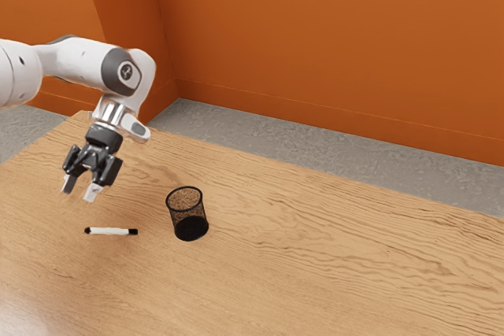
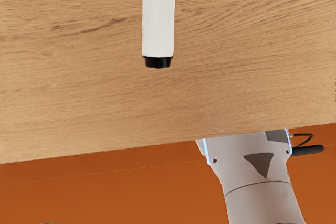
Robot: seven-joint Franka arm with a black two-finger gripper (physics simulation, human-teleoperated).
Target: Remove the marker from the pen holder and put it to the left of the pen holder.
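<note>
My gripper (image 1: 79, 190) hangs above the table at the exterior view's left, its two fingers spread with nothing between them. Lower down, the white marker (image 1: 111, 231) with black ends lies flat on the wood. The black mesh pen holder (image 1: 187, 214) stands upright, towards the exterior view's right from the marker, with a gap between the two. In the wrist view the white marker (image 2: 158, 17) appears large, one black end showing against the wood. Neither finger touches the marker.
The wooden table (image 1: 331, 265) extends far to the exterior view's right of the pen holder. An orange wall (image 1: 331, 45) rises beyond its far edge. In the wrist view, the robot's white base (image 2: 262, 177) stands past the table edge.
</note>
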